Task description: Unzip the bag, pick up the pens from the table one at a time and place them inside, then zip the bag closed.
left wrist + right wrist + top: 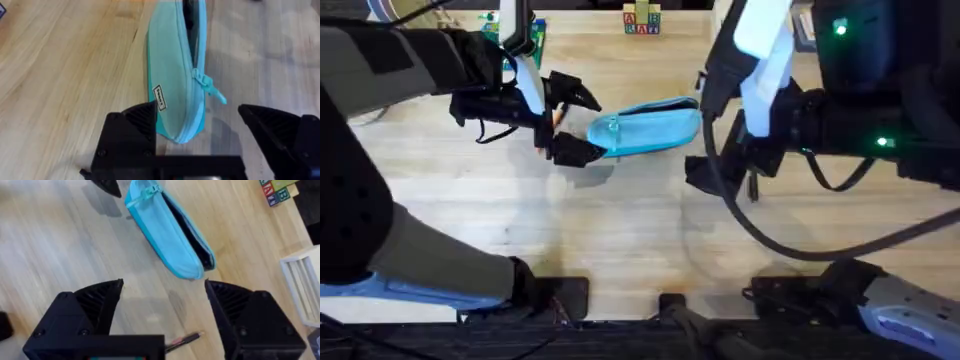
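Bag [172, 80] looks soft & floppy, so we'd pinch its zip tab [212, 90] w/ left claw [197, 132], both claws apart.

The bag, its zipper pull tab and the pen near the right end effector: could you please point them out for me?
bag [655, 122]: overhead view, middle of its side panel.
zipper pull tab [216, 93]: left wrist view, on the tab.
pen [182, 340]: right wrist view, mid-shaft.

Left arm: reaches in from the lower left toward the middle, wrist held low.
Left gripper [563, 125]: black fingers [134, 131] spread wide apart, nothing gripped.
Right arm: rises from the lower right, forearm bent inward.
Right gripper [165, 312]: fingers wide apart, hanging above the surface [60, 245].
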You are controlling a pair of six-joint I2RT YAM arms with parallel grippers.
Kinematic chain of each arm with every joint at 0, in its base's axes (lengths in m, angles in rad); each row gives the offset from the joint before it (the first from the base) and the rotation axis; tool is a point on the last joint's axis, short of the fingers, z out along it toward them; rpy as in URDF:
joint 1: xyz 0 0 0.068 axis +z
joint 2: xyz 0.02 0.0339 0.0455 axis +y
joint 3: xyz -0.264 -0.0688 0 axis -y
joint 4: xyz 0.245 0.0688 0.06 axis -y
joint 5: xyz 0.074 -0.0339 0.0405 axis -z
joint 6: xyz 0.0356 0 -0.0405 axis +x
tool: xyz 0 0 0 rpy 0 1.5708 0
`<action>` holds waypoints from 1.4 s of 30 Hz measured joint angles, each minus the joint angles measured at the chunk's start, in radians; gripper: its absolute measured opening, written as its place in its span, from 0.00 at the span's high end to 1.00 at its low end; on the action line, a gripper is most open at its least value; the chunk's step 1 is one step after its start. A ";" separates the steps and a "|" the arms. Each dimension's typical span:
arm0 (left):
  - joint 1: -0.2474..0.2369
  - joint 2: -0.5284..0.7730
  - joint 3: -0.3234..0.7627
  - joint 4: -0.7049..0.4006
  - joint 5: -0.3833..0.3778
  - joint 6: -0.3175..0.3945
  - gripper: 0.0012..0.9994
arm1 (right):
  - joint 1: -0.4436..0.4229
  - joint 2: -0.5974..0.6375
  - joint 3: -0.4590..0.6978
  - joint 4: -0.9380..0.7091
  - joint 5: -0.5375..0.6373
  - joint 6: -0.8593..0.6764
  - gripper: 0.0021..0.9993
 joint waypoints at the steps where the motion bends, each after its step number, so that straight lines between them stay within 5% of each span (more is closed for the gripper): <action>1: 0.000 -0.004 0.004 -0.001 0.000 0.000 0.00 | 0.000 -0.004 0.000 -0.009 0.001 0.000 0.00; 3: 0.000 -0.058 0.006 -0.012 -0.004 0.000 0.00 | 0.000 -0.010 0.000 -0.041 0.004 0.000 0.00; 5: 0.000 -0.302 0.007 -0.016 -0.107 -0.149 0.00 | 0.000 -0.010 0.000 -0.072 0.007 0.000 0.00; 15: 0.000 -0.503 0.007 -0.024 -0.225 -0.472 0.00 | 0.000 -0.010 0.000 -0.073 0.007 0.000 0.00; 20: 0.000 -0.585 0.007 -0.056 -0.272 -0.578 0.00 | 0.000 -0.010 0.000 -0.073 0.007 0.000 0.00; 30: 0.000 -0.673 0.007 -0.179 -0.314 -0.633 0.00 | -0.014 -0.010 0.000 -0.070 0.007 -0.016 0.00; 38: 0.000 -0.674 0.007 -0.206 -0.317 -0.637 0.00 | -0.137 -0.010 0.000 0.012 -0.033 -0.056 0.01; 42: 0.000 -0.674 0.007 -0.206 -0.317 -0.637 0.01 | -0.213 -0.010 0.000 0.081 -0.078 -0.071 0.18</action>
